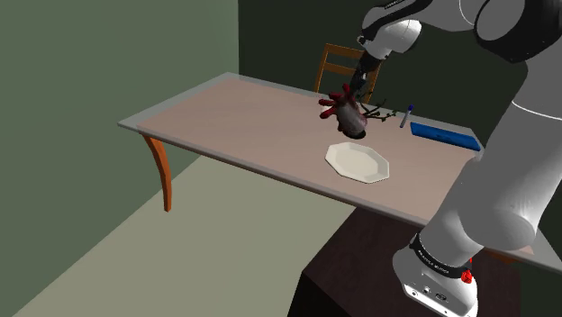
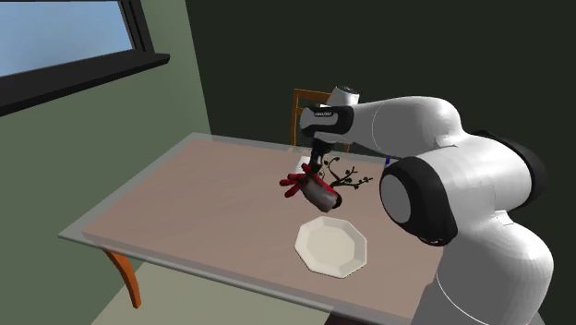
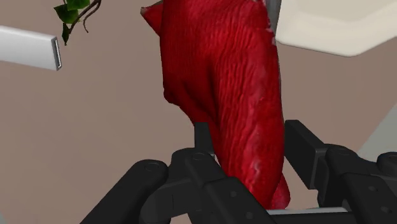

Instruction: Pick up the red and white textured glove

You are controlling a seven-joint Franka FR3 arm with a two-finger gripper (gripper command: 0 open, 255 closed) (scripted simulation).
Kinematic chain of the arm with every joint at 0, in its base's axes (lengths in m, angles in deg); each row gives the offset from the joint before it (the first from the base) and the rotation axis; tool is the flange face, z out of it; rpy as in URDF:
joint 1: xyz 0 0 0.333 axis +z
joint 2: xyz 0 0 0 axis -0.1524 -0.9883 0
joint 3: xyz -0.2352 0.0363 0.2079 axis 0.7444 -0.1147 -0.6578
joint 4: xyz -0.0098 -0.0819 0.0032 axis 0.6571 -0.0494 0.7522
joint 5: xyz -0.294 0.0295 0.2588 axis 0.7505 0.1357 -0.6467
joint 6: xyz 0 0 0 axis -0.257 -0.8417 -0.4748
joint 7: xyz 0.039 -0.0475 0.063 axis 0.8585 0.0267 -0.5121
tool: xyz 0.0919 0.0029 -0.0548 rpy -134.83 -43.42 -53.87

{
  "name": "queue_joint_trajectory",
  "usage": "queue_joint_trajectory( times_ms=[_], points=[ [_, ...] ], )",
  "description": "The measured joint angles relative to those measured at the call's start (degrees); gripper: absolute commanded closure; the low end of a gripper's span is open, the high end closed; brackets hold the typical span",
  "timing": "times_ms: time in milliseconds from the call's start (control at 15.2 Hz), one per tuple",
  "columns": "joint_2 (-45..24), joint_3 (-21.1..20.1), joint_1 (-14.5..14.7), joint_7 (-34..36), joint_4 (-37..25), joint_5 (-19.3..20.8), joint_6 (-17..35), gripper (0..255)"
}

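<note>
The glove is red and ribbed, with a greyish cuff. It hangs in the air above the table, clasped between the two black fingers of my gripper. In the shoulder view my gripper holds the glove over the tabletop, just beyond the white plate. The second exterior view shows the glove lifted off the table, its red fingers pointing to that view's left, with the gripper shut on it.
A white many-sided plate lies on the brownish table. A leafy twig, a blue flat object and a small upright tube lie towards the far side. A wooden chair stands behind the table.
</note>
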Motion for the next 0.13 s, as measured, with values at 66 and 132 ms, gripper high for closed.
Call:
queue_joint_trajectory(
  times_ms=[66, 132],
  points=[
    [0.4, 0.1, 0.1, 0.5, -0.4, 0.5, -0.6, 255],
    [0.2, 0.1, 0.0, 0.5, -1.0, 0.5, -1.1, 255]
  ],
)
